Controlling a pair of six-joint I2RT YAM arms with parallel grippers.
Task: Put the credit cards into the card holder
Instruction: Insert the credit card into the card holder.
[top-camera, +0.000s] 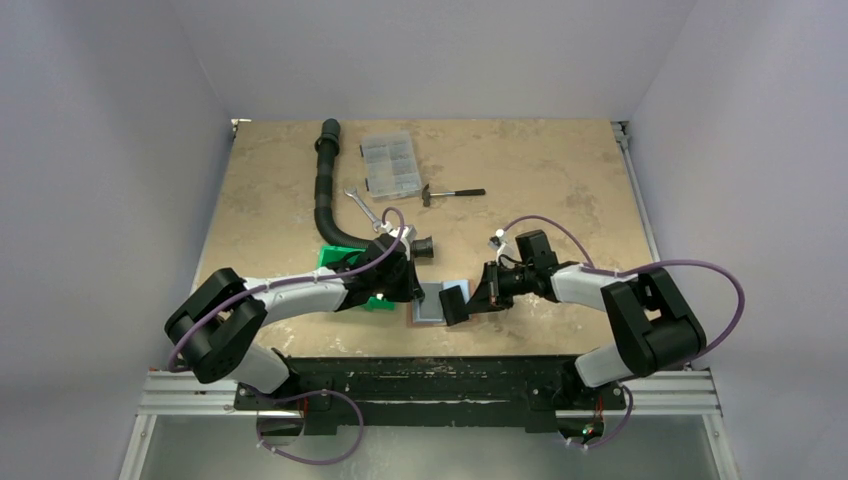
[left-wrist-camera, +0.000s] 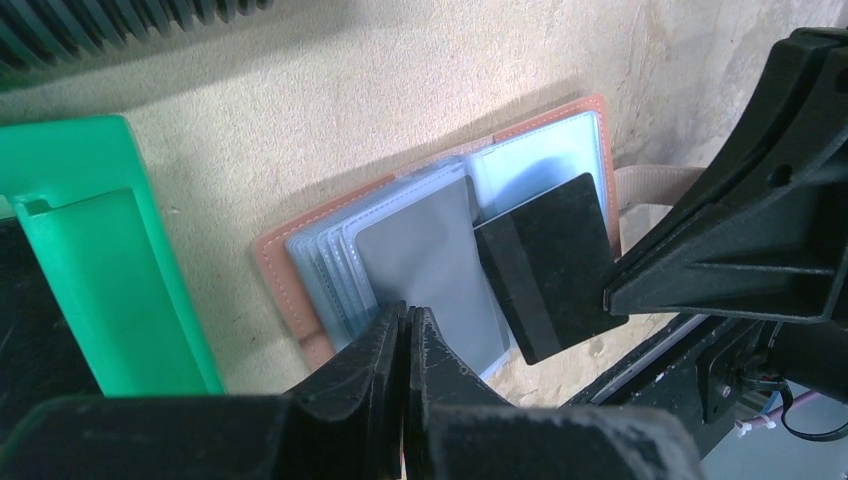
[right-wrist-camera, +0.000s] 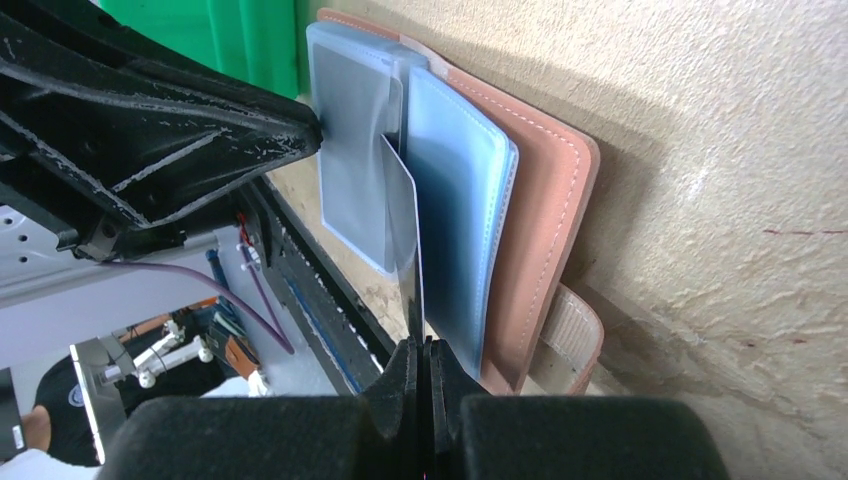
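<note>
The card holder (top-camera: 426, 312) lies open near the table's front edge, reddish-brown outside (left-wrist-camera: 282, 268) with grey-blue plastic sleeves (right-wrist-camera: 455, 200) fanned inside. My right gripper (right-wrist-camera: 427, 350) is shut on a black credit card (left-wrist-camera: 550, 265), seen edge-on in the right wrist view (right-wrist-camera: 405, 230). The card's far end sits at the sleeves in the holder's middle. My left gripper (left-wrist-camera: 408, 320) is shut, its tips resting on a grey sleeve at the holder's left side. In the top view the two grippers (top-camera: 413, 290) (top-camera: 478, 298) face each other across the holder.
A green plastic bin (left-wrist-camera: 90, 260) sits just left of the holder, under my left arm. Farther back lie a black ribbed hose (top-camera: 325, 190), a wrench (top-camera: 362, 208), a clear compartment box (top-camera: 390, 165) and a small hammer (top-camera: 450, 193). The table's front rail (top-camera: 430, 375) is close.
</note>
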